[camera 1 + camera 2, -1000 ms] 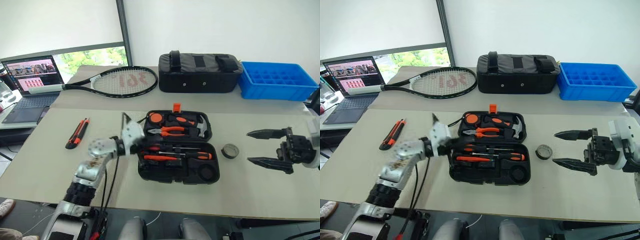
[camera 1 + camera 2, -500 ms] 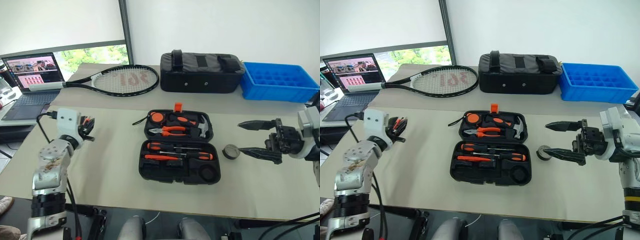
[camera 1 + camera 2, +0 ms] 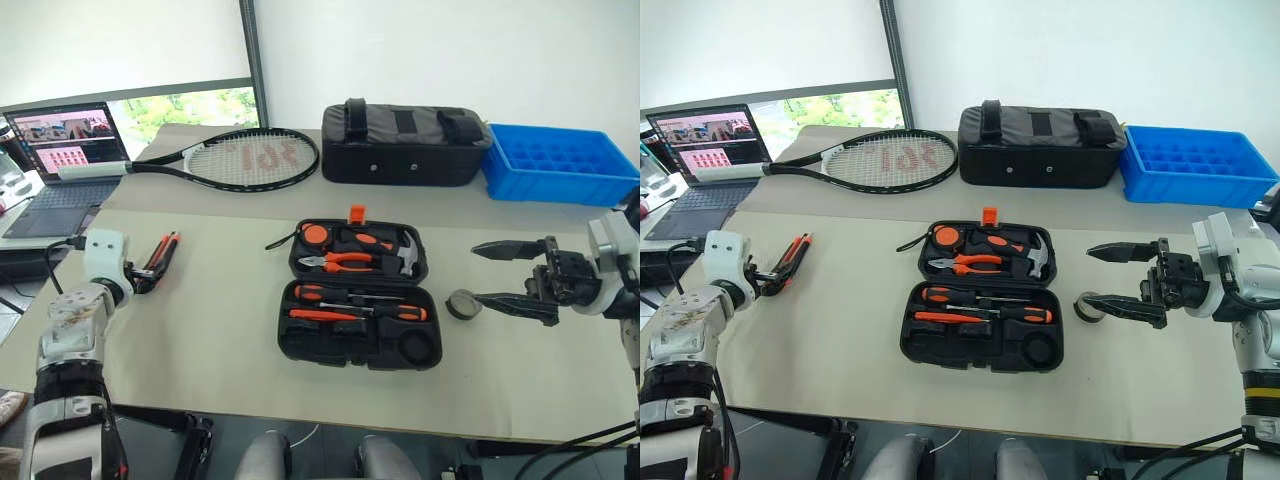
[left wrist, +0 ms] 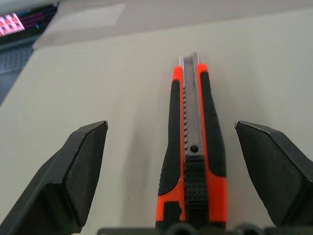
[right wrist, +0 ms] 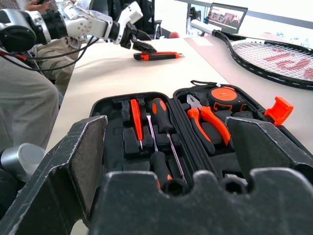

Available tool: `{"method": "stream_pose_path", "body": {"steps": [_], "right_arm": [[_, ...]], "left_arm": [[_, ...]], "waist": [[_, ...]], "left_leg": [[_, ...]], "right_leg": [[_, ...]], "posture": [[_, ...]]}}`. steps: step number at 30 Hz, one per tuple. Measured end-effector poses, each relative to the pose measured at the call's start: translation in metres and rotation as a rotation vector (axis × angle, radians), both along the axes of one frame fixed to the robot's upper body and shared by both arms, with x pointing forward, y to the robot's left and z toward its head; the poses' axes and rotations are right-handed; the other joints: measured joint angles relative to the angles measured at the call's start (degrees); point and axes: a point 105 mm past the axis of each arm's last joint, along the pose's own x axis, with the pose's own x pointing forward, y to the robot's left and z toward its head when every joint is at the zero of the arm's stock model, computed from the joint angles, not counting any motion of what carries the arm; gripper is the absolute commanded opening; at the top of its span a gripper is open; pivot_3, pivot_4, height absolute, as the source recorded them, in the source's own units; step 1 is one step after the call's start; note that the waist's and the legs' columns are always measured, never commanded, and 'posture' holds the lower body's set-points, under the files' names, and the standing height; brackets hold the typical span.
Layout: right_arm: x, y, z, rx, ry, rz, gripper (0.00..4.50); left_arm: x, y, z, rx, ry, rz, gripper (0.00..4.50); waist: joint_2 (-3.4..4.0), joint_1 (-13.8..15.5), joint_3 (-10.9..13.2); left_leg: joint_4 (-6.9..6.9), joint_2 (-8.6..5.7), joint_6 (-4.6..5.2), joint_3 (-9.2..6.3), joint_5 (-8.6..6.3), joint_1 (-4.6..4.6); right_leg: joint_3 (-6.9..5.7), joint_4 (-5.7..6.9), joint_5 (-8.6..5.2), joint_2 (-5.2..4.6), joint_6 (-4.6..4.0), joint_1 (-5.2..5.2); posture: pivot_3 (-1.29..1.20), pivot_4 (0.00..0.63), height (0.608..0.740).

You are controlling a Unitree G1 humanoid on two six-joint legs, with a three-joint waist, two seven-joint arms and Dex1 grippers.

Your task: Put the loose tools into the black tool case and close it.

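Observation:
The black tool case (image 3: 284,338) lies open at the table's middle, with screwdrivers (image 3: 352,296), pliers and a hammer in its slots. An orange-black utility knife (image 3: 160,256) lies on the table far to the left. My left gripper (image 3: 142,279) is open at the knife's near end. In the left wrist view the knife (image 4: 193,156) runs between the spread fingers (image 4: 80,166), apart from both. A dark tape roll (image 3: 462,303) rests right of the case. My right gripper (image 3: 477,272) is open beside it and points at the case, with its lower finger next to the roll.
A tennis racket (image 3: 245,158), a black fabric bag (image 3: 405,143) and a blue tray (image 3: 560,160) line the back of the table. A laptop (image 3: 65,150) sits at the far left. In the right wrist view a person (image 5: 24,107) sits beyond the table.
My left gripper has swung left from over the open case to the utility knife and gone from shut to open. The right gripper has moved slightly closer to the tape roll.

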Motion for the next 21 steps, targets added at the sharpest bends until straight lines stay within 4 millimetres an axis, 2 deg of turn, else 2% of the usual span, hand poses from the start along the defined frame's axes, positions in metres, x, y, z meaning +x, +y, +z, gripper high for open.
{"method": "stream_pose_path", "body": {"steps": [1, 7, 11, 12, 15, 16, 21], "right_arm": [[0.0, 0.0, 0.0, 0.0, -0.001, 0.0, 4.5], [0.001, 0.0, 0.001, -0.002, -0.01, 0.001, 4.5], [0.001, 0.0, 0.001, -0.007, -0.028, 0.0, 4.5], [0.001, 0.0, 0.001, -0.008, -0.032, 0.0, 4.5], [0.002, -0.001, -0.001, -0.007, -0.028, -0.004, 4.5], [0.002, -0.001, -0.001, -0.007, -0.026, -0.004, 4.5], [0.002, -0.002, -0.003, -0.011, -0.034, -0.007, 4.5]], "left_arm": [[0.0, -0.001, -0.007, -0.017, 0.023, -0.011, 4.47], [0.007, 0.0, -0.008, -0.033, 0.036, -0.06, 4.47], [0.009, -0.001, -0.011, -0.048, 0.039, -0.073, 3.41], [0.01, -0.001, -0.011, -0.052, 0.039, -0.08, 2.93], [0.01, -0.001, -0.013, -0.061, 0.044, -0.083, 1.91], [0.009, 0.0, -0.013, -0.069, 0.045, -0.077, 1.77], [0.009, 0.002, -0.013, -0.085, 0.04, -0.065, 1.77]], "waist": [[0.0, 0.0, 0.0], [0.14, 0.2, -0.1], [0.23, 0.2, -0.1], [0.23, 0.2, -0.1], [0.27, 0.0, -0.2], [0.28, -0.1, -0.2], [0.29, -0.3, -0.2]], "left_leg": [[0.0, 0.0, 0.0, 0.01, 0.0, -0.03], [0.01, 0.0, -0.01, 0.04, 0.01, -0.19], [0.02, 0.0, -0.01, 0.06, 0.01, -0.19], [0.02, 0.0, -0.01, 0.06, 0.01, -0.19], [0.02, 0.01, -0.01, 0.07, 0.01, -0.17], [0.02, 0.04, -0.01, 0.07, 0.01, -0.15], [0.02, 0.05, -0.01, 0.07, 0.01, -0.15]], "right_leg": [[-0.02, 0.03, 0.0, 0.0, 0.0, -0.06], [-0.08, 0.26, 0.0, 0.0, 0.0, -0.33], [-0.09, 0.29, 0.0, 0.0, 0.0, -0.37], [-0.09, 0.3, 0.0, 0.01, 0.0, -0.39], [-0.09, 0.34, 0.0, 0.03, 0.01, -0.43], [-0.09, 0.36, 0.0, 0.06, 0.0, -0.43], [-0.09, 0.38, 0.0, 0.08, 0.0, -0.45]], "posture": [[0.0, 0.15, 0.707], [0.0, 0.15, 0.707], [0.0, 0.15, 0.707], [0.0, 0.15, 0.707], [0.0, 0.15, 0.707], [0.0, 0.15, 0.707], [0.0, 0.15, 0.707]]}}
